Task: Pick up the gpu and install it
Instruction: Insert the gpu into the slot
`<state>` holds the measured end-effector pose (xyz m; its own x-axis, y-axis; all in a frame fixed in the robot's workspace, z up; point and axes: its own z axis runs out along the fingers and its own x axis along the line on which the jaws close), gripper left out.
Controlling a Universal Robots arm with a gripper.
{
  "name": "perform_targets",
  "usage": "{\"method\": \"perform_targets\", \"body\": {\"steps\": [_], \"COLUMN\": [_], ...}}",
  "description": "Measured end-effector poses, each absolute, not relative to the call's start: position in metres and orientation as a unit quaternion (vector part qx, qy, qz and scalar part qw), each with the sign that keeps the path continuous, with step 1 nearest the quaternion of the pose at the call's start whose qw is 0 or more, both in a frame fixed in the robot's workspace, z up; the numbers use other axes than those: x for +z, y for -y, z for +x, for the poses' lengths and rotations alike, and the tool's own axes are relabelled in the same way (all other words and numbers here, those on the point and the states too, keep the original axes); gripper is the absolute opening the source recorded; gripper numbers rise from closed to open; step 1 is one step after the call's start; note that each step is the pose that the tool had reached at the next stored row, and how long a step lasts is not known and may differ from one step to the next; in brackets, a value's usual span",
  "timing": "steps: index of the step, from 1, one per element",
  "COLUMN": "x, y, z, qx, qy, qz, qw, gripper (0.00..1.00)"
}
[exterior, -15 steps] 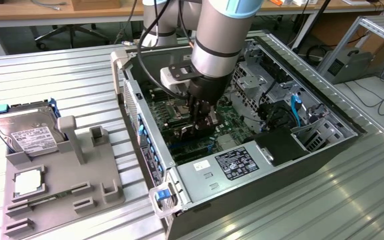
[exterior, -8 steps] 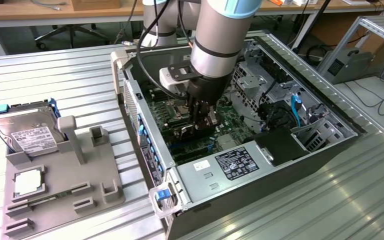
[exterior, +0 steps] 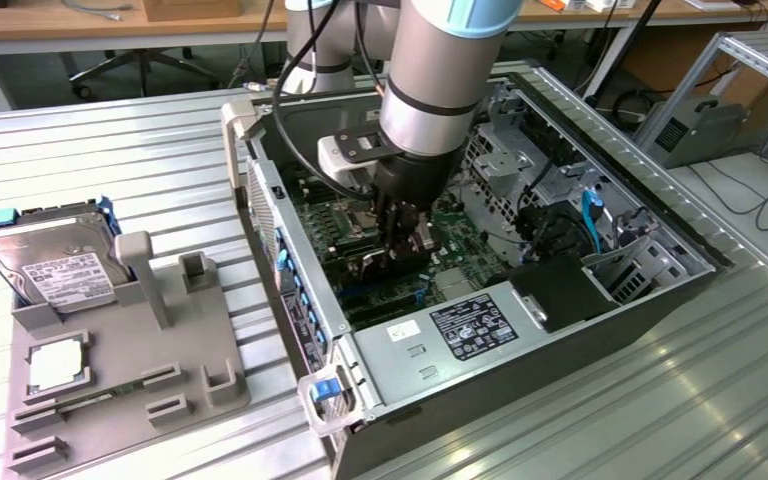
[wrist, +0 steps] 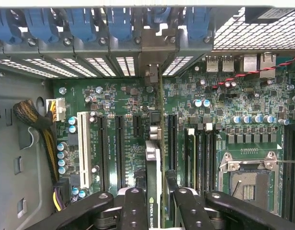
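One tool [wrist: 157, 213] is clamping one gpu [wrist: 153, 177] edge-on over the motherboard [wrist: 119, 96] slots, as the wrist view is showing. The exterior view is adding the computer case [exterior: 398, 385], one hard drive [exterior: 57, 262] and one CPU chip [exterior: 57, 365] on a gray holder [exterior: 211, 385].

This is a robotics lab or workshop. A robot arm [exterior: 431, 70] reaches into an open PC case [exterior: 491, 420] on a slatted metal table [exterior: 704, 400], beside a grey fixture [exterior: 211, 340] holding a hard drive [exterior: 57, 265]. Behind stand wooden benches [exterior: 37, 20], a chair base [exterior: 124, 68] and an aluminium frame [exterior: 758, 60].
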<state>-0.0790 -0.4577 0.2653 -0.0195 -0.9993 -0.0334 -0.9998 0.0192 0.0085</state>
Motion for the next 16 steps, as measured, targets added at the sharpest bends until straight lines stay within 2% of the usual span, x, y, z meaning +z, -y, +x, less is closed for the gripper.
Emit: {"method": "perform_targets", "body": {"steps": [16], "x": [0.2641], "y": [0.4577], "z": [-0.0800], "qx": [0.015], "qy": [-0.714], "qz": [-0.700], "qw": [0.009], "gripper": [0.26]}}
